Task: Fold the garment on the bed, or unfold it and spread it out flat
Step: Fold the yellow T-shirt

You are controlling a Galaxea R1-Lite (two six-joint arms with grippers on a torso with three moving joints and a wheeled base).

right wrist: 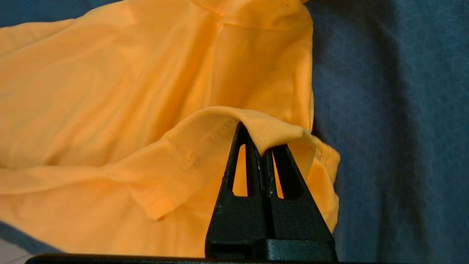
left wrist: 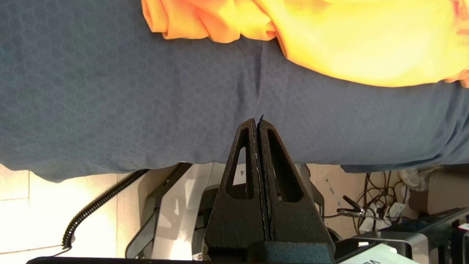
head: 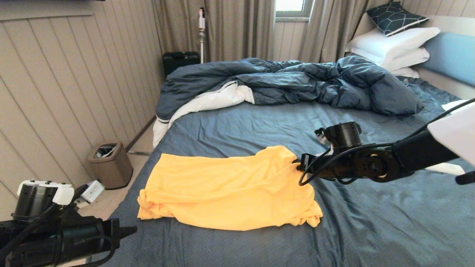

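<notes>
Black cabled arms, triangular claws (right wrist: 262, 150)

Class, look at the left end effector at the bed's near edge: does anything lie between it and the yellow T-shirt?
Nothing visible does. Only bare sheet of the bed separates the shut left end effector from the T-shirt.

Head view high over the bed (head: 259, 122), wrist views close, all sharing the garment (head: 226, 189).

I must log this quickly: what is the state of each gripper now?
Left gripper: shut, empty, near the bed's edge.
Right gripper: shut on a hem of the yellow-orange T-shirt.
</notes>
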